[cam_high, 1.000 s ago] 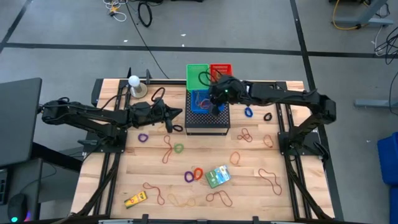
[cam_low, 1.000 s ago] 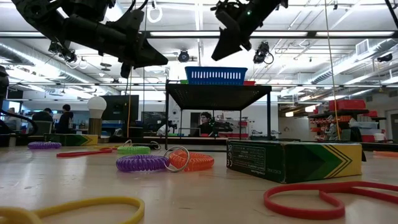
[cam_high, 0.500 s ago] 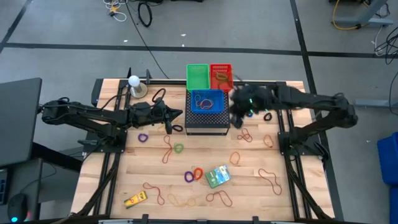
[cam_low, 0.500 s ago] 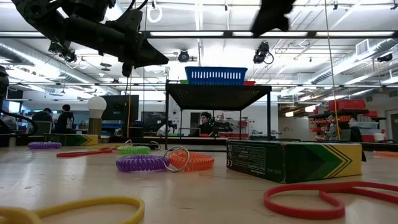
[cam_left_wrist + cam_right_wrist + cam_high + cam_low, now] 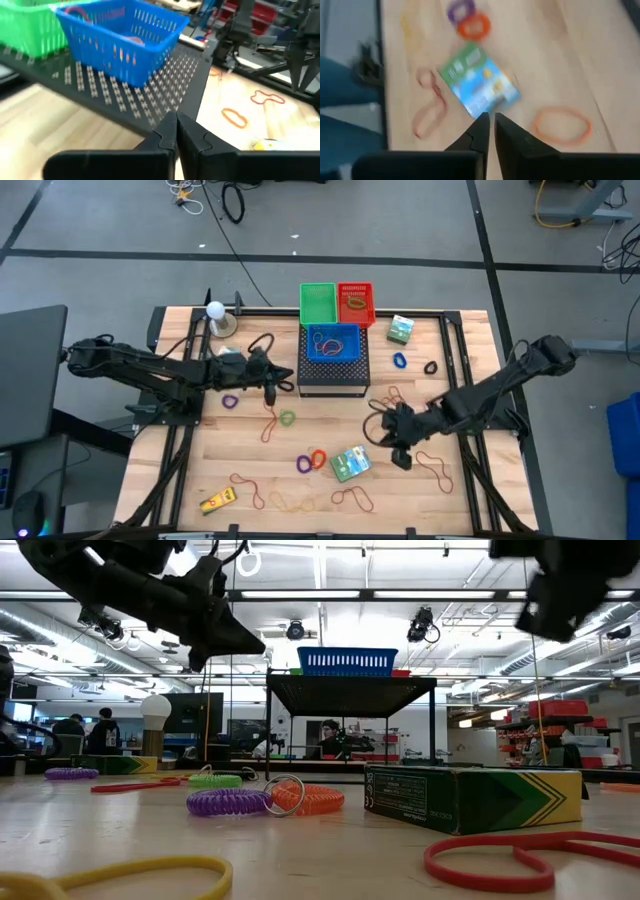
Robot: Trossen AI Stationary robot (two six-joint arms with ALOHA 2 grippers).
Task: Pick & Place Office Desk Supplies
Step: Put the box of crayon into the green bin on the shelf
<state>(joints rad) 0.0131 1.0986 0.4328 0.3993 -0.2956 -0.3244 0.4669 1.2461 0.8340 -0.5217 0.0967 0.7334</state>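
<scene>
**Lining up on the green box**

Right gripper (image 5: 398,442), fingers nearly together and empty, above small green printed cardboard box (image 5: 349,464) beside purple and orange coiled rings (image 5: 312,461). Best to widen, centre, then descend. Left gripper (image 5: 283,376) clenched, empty, beside black mesh stand (image 5: 334,376).

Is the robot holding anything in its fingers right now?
No. The left gripper is shut on nothing beside the black mesh box. The right gripper is empty above the green box.
</scene>
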